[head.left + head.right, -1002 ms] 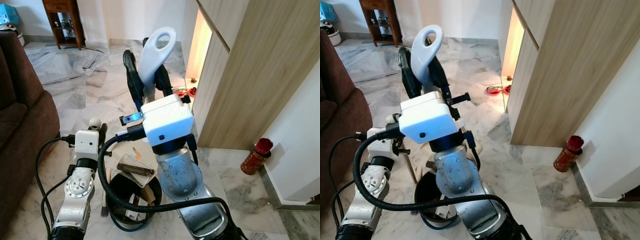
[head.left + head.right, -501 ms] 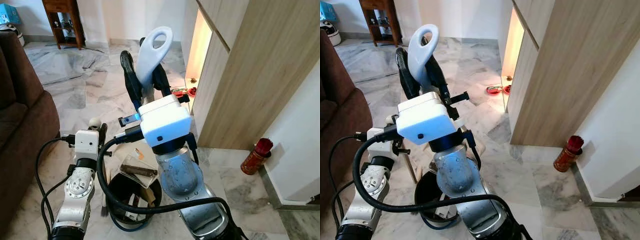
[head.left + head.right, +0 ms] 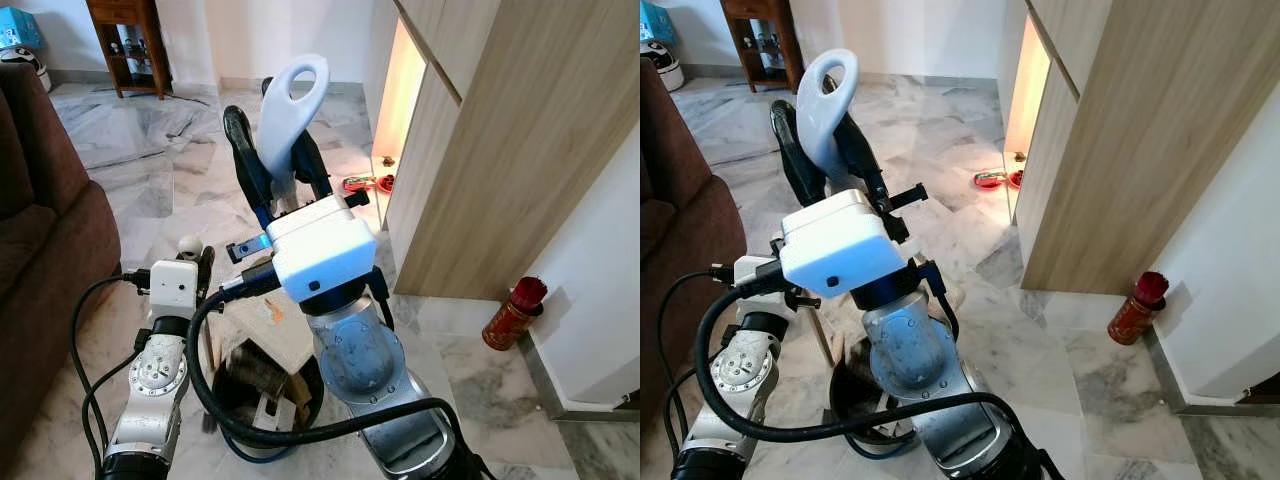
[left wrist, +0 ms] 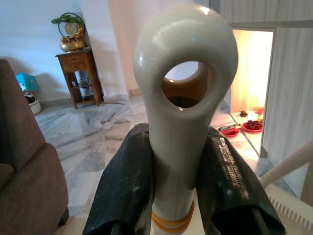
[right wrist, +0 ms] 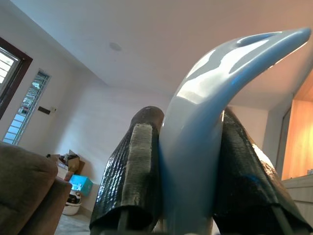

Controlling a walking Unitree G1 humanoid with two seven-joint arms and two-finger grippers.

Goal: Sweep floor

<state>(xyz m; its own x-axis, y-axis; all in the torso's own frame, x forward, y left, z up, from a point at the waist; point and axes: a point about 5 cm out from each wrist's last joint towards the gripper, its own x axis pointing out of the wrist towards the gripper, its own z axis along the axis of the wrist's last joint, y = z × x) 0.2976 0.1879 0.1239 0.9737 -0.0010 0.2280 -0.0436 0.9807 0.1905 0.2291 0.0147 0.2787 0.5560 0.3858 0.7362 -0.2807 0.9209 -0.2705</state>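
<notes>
My right gripper (image 3: 268,125) is raised in front of me, shut on the pale blue looped handle of a dustpan (image 3: 291,105); its black fingers (image 5: 134,166) press both sides of the handle. The pan (image 3: 270,320) hangs tipped over a black bin (image 3: 312,385) that holds dark debris. My left gripper (image 3: 195,258) is lower, at the left, shut on a broom handle (image 4: 182,98), cream with a hole in its end and a yellow band. The broom stick runs down beside the bin.
A brown sofa (image 3: 40,230) stands at the left. A tall wooden cabinet (image 3: 500,150) is at the right, a red canister (image 3: 512,310) by the wall beside it. Red bowls (image 3: 365,183) lie on the marble floor; a wooden side table (image 3: 125,40) stands far back.
My right arm has swung left and tipped the dustpan further over the bin. The debris that lay on the pan has slid off; the pan's pale surface now shows. The left arm held still.
</notes>
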